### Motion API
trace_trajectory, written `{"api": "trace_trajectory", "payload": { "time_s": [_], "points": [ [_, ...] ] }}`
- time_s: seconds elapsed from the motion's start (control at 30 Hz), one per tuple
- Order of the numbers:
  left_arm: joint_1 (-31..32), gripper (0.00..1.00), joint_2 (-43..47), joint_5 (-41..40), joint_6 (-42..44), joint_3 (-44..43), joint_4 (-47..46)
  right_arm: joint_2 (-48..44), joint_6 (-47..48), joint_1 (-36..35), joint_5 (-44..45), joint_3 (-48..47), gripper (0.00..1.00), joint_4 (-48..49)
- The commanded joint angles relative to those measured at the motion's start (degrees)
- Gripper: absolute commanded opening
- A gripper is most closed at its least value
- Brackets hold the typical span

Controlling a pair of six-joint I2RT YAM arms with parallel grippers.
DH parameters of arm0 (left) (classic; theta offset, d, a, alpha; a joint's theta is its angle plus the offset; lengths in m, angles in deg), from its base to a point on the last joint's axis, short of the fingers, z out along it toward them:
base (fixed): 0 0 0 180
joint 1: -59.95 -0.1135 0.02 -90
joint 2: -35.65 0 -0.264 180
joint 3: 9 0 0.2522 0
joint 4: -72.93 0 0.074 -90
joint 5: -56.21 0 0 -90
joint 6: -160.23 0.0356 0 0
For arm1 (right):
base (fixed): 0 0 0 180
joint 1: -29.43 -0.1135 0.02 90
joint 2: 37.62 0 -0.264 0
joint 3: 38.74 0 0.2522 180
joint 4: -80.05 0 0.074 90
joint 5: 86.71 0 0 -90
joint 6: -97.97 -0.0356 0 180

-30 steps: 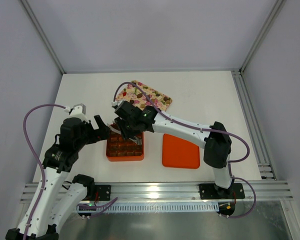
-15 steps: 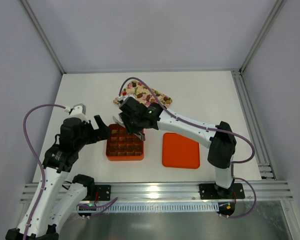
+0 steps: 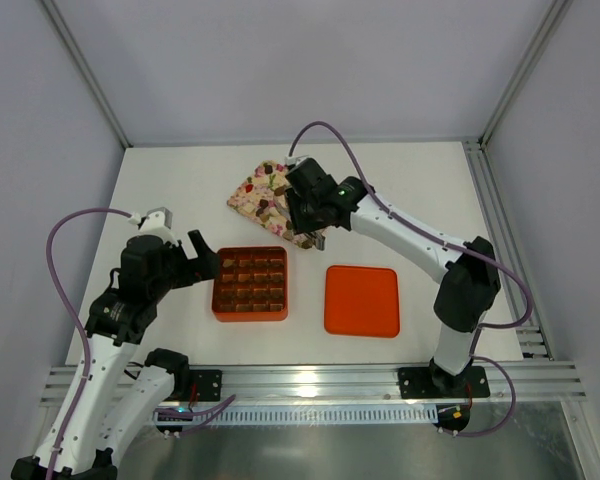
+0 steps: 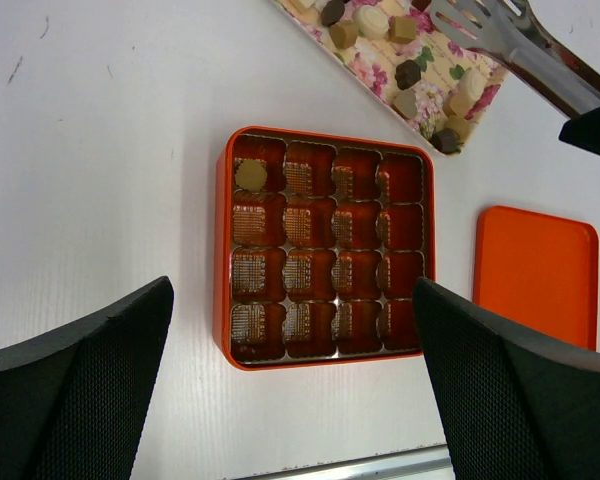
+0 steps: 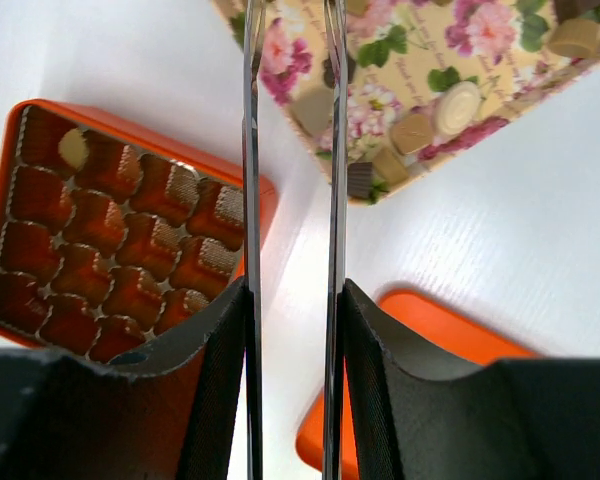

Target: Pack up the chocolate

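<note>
The orange gridded box (image 3: 250, 316) lies in front of my left arm, also in the left wrist view (image 4: 223, 260) and the right wrist view (image 5: 140, 135). One tan chocolate (image 4: 250, 175) sits in its far left corner cell. Several more chocolates (image 4: 408, 73) lie on the floral tray (image 3: 248, 196), also in the right wrist view (image 5: 458, 103). My right gripper (image 3: 308, 215) is shut on metal tongs (image 5: 250, 150), whose tips (image 4: 480, 25) hang over the tray's middle. My left gripper (image 3: 205, 262) is open and empty, left of the box.
The orange lid (image 3: 361, 300) lies flat to the right of the box, also in the left wrist view (image 4: 536, 272). The table's aluminium front rail (image 3: 310, 380) runs along the near edge. A purple cable (image 3: 325, 135) loops above the right arm.
My right arm has swung with the tongs from over the orange box back and to the right, to the floral tray. The left arm has not moved.
</note>
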Motion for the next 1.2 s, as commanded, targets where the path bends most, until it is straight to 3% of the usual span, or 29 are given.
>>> {"api": "trace_trajectory", "payload": {
  "time_s": [0.0, 0.37, 0.67, 1.17],
  "points": [
    [-0.24, 1.00, -0.23, -0.77, 0.41, -0.31, -1.67, -0.92, 2.09, 2.30, 1.34, 0.05, 0.43, 0.81],
    [-0.24, 1.00, -0.67, -0.60, 0.41, -0.31, -1.67, 6.73, 3.94, 7.76, 0.46, -6.26, 0.43, 0.02],
    [-0.15, 1.00, -1.02, -0.68, 0.41, -0.31, -1.67, 14.55, 3.24, 8.90, -0.07, -14.71, 0.43, -2.09],
    [-0.24, 1.00, -1.02, -0.60, 0.41, -0.31, -1.58, 20.44, 3.24, 9.34, 1.69, -18.23, 0.42, -4.03]
  ]
}}
